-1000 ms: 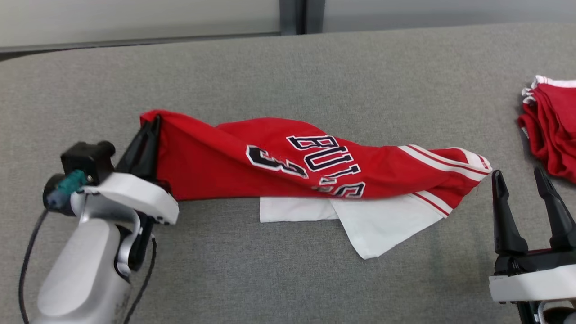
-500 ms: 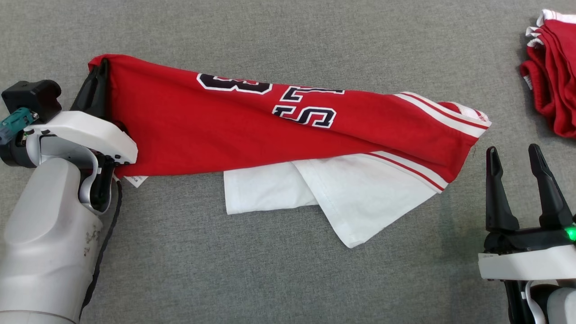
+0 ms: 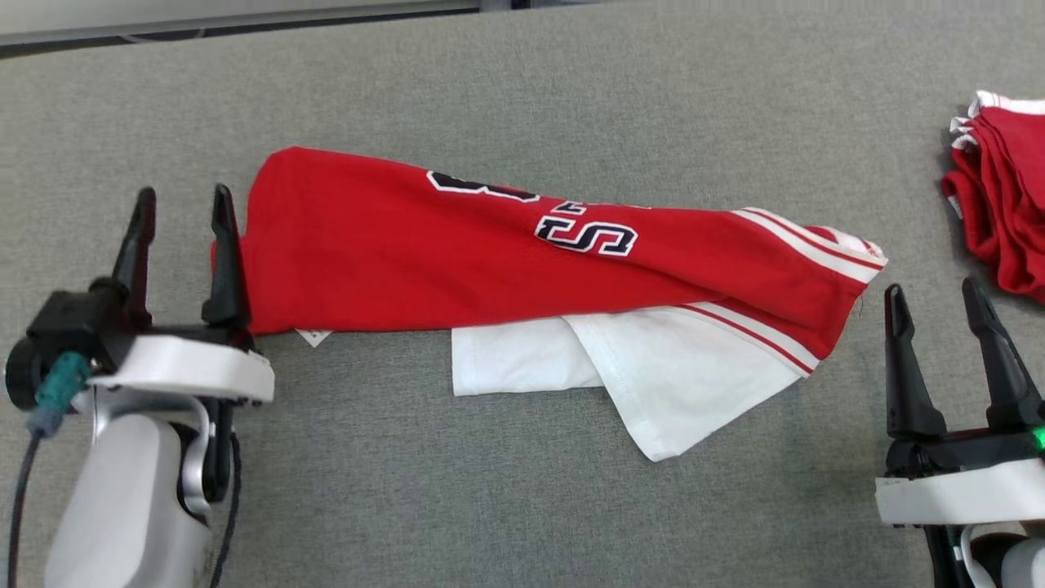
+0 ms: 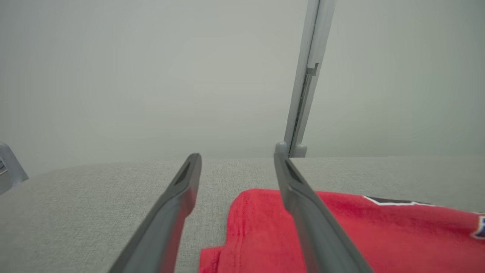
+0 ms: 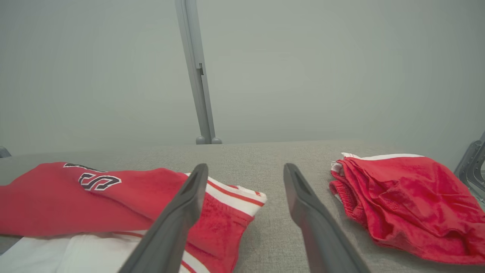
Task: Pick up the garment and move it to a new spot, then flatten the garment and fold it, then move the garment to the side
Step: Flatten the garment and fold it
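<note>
On the grey table [image 3: 522, 98] the garment [image 3: 457, 253] is lying as a long red band running left to right, about mid-table in the head view. Dark white-edged lettering is facing up near its middle, and white stripes are crossing its right end. White fabric [image 3: 653, 376] is sticking out from under its near edge, right of centre, one corner pointing toward the robot; same piece or not, cannot tell. A small white tag [image 3: 314, 336] is peeking out under the near edge by the left end. The left tool [image 3: 184, 196] is sitting at the garment's left end, released, fingers spread wide, pointing away from the robot and gripping nothing. Its inner finger [image 3: 227, 261] is running right along the red edge; contact is unclear. From the left wrist view the garment [image 4: 379, 227] is lying flat, its end reaching partway into the gap between the fingers. The right tool [image 3: 933, 286] is also released, fingers wide apart, sitting just beyond the striped right end, near it but not touching and holding nothing. From the right wrist view the garment [image 5: 57, 201] is reaching in from the left, behind the left finger, its striped end partway into the gap between the fingers. A second red garment [image 3: 1004, 212] is lying bunched at the table's far right, well apart from the first.
</note>
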### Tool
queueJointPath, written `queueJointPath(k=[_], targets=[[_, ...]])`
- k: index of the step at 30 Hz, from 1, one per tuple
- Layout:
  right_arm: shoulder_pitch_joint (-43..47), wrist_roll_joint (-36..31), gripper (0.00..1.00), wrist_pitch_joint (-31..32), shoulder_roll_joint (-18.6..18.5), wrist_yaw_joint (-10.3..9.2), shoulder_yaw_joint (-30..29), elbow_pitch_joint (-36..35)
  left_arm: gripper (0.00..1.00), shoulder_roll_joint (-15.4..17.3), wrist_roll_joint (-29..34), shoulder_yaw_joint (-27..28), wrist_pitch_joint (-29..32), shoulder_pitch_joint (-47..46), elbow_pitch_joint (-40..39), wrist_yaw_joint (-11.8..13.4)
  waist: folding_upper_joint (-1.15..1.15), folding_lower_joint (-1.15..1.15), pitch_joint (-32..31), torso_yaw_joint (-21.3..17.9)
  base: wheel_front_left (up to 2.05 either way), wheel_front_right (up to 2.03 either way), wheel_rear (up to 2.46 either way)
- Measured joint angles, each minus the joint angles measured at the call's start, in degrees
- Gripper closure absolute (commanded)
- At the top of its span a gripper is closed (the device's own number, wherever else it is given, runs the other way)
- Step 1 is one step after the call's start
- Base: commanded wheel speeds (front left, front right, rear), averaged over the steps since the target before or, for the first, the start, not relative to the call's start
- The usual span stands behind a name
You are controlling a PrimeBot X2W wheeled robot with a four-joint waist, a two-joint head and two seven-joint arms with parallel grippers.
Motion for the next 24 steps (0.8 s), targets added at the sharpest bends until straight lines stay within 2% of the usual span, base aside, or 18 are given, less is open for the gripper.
queueJointPath(k=[4, 11, 16, 24], targets=[[1.8, -0.2, 0.0, 1.2, -0.2, 0.0, 0.4, -0.4, 0.0, -1.3, 2.7, 0.3, 0.0, 8.1, -8.1, 1.2, 0.0, 0.0, -3.1, 1.0, 0.0, 0.0, 0.0], [6.3, -0.2, 0.0, 3.0, -0.4, 0.0, 0.9, -0.7, 0.0, -2.7, 4.1, -1.2, 0.6, 22.4, -17.1, 3.3, 0.0, 0.0, -9.7, 2.1, 0.0, 0.0, 0.0], [7.8, -0.2, 0.0, 4.0, -0.3, 0.0, 0.8, -2.0, 0.0, -2.8, 3.7, -1.8, 2.1, 26.1, -19.3, 3.8, 0.0, 0.0, -11.9, 2.8, 0.0, 0.0, 0.0], [7.9, 0.0, 0.0, 4.4, -0.4, 0.0, 0.7, -2.8, 0.0, -2.4, 3.7, -2.0, 3.1, 26.7, -20.8, 4.3, 0.0, 0.0, -11.9, 2.9, 0.0, 0.0, 0.0]])
